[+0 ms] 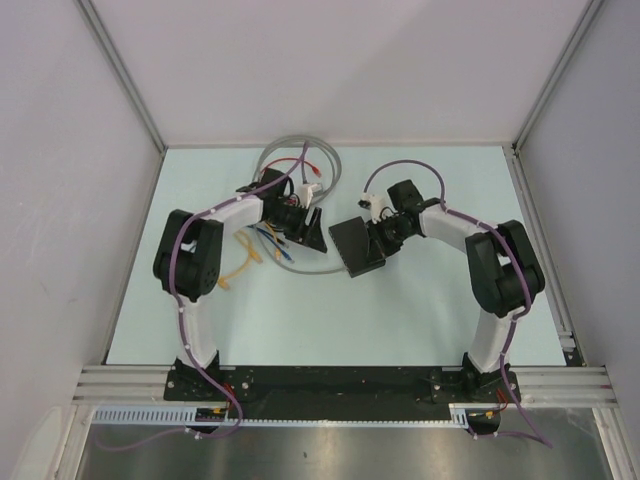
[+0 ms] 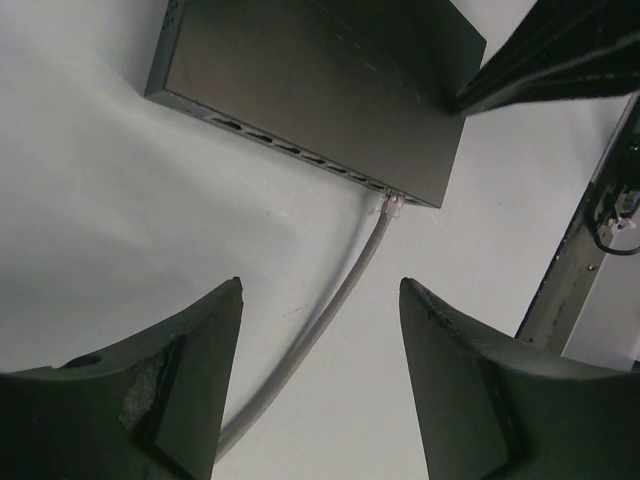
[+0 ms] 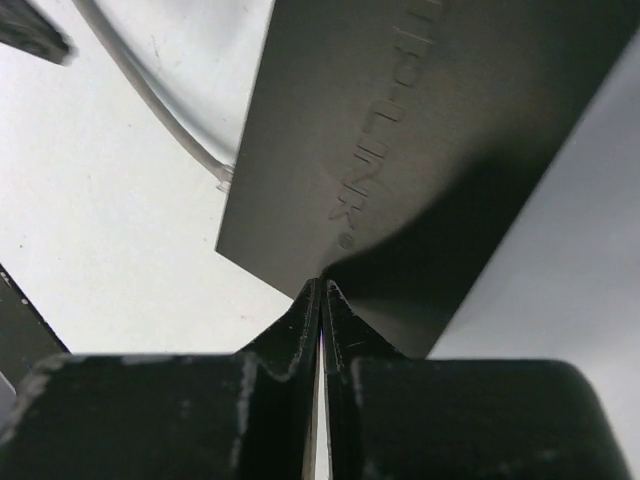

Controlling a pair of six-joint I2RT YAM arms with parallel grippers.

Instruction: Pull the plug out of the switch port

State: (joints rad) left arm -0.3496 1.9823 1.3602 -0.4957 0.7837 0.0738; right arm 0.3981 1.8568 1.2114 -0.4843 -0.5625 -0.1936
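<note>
**A:** Where is the flat matte-black rectangular switch [image 1: 357,247]?

**B:** It lies flat on the pale bench [image 1: 400,320], near the middle, roughly halfway between the near and far edges and askew to both.

**A:** And the plug?

**B:** The small clear plastic plug [image 2: 396,203] is seated in the end socket of the row along the switch's side. Its thin grey cable [image 2: 330,315] trails over the bench between the left fingers, then coils toward the far edge.

**A:** The left end effector?

**B:** The black left end effector [image 2: 320,285] faces the socket side with its fingers spread wide. It grips nothing and is clear of the plug.

**A:** The right one?

**B:** The black right end effector [image 3: 320,288] is on the opposite side, its fingers pressed together. The tips are at the switch's edge, with nothing showing between them.

**A:** Anything else?

**B:** A loose yellow cable [image 1: 240,265] lies toward the left edge, beside the left arm.
</note>
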